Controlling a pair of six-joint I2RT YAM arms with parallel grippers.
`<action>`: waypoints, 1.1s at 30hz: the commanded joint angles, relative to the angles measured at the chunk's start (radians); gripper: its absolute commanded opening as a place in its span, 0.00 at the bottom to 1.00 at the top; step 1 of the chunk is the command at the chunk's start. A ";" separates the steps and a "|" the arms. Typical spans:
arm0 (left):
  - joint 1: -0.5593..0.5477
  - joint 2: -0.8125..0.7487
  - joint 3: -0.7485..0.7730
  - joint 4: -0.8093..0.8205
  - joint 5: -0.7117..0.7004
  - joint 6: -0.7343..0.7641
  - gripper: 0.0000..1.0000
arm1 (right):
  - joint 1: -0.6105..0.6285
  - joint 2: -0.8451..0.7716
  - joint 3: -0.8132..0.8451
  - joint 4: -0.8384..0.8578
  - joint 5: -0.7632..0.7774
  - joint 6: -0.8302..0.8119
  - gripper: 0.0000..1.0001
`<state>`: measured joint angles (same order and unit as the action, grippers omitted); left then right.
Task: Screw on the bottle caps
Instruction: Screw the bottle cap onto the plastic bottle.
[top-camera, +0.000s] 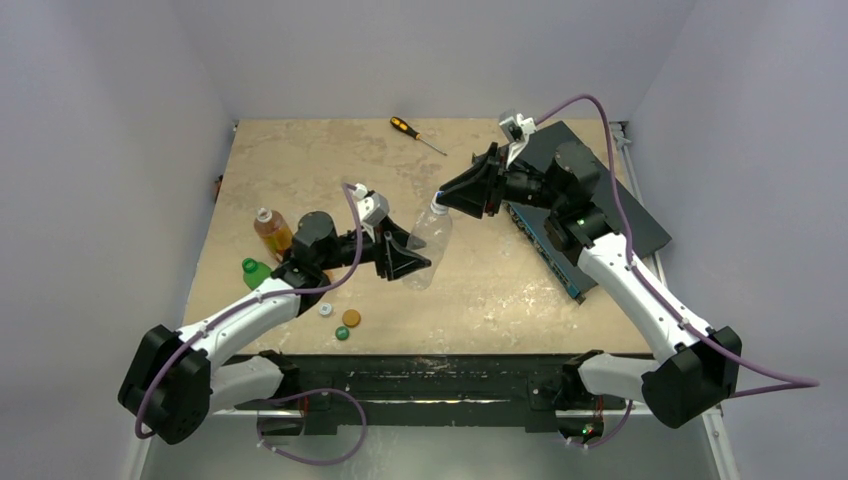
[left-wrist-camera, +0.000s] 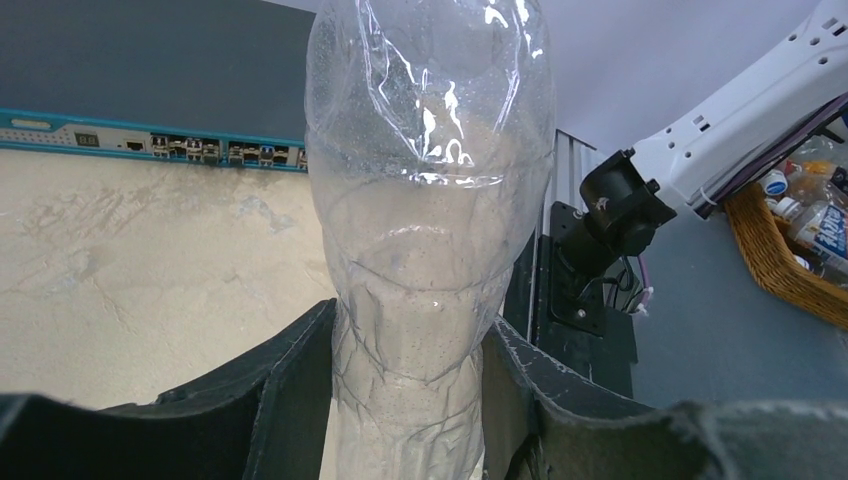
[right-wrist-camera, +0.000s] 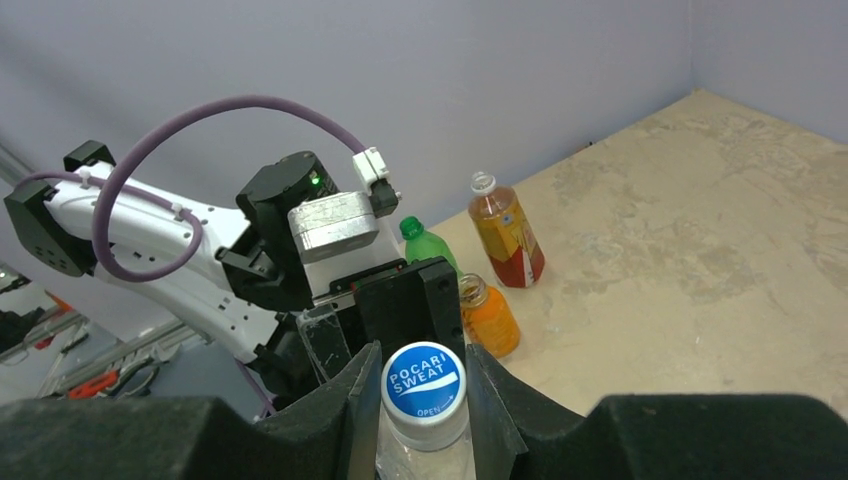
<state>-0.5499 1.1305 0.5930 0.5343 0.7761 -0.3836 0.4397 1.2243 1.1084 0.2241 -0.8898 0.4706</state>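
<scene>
Two sets of jaws meet on one clear bottle (top-camera: 428, 245), held tilted over the middle of the counter (top-camera: 500, 290) with its neck pointing toward 1 o'clock. The left jaws are clenched round the bottle's lower body. In the left wrist view the crinkled bottle (left-wrist-camera: 430, 200) fills the gap between the two black fingers. The right jaws come in from 2 o'clock and are closed against both sides of the blue cap (right-wrist-camera: 424, 382), printed POCARI SWEAT, which sits on the bottle's mouth. How far it is threaded on cannot be told.

Three loose caps lie close together at 7 o'clock from the bottle, near the counter's front edge: a white cap (top-camera: 325, 310), an orange cap (top-camera: 351, 318) and a dark green cap (top-camera: 342, 333). At 9 o'clock stand an amber bottle (top-camera: 272, 232) with a white top and a green bottle (top-camera: 256, 272) with a green top — both upright. The right wrist view shows a small orange bottle (right-wrist-camera: 490, 318) just beside them, and its top looks uncapped. A screwdriver (top-camera: 418, 135) lies at 12 o'clock by the far edge, and a dark network switch (top-camera: 590, 190) sits at 3 o'clock.
</scene>
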 joint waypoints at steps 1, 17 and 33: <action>0.008 0.007 0.043 0.056 -0.070 0.002 0.00 | 0.018 0.000 0.008 -0.082 0.037 -0.031 0.30; -0.099 0.073 0.166 -0.001 -0.678 0.220 0.00 | 0.177 0.131 0.208 -0.553 0.735 0.068 0.17; -0.236 0.193 0.252 -0.034 -1.097 0.334 0.00 | 0.267 0.292 0.439 -0.755 1.099 0.193 0.32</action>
<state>-0.7826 1.3357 0.7578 0.3439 -0.2348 -0.0811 0.6735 1.5139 1.5146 -0.3817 0.2081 0.6292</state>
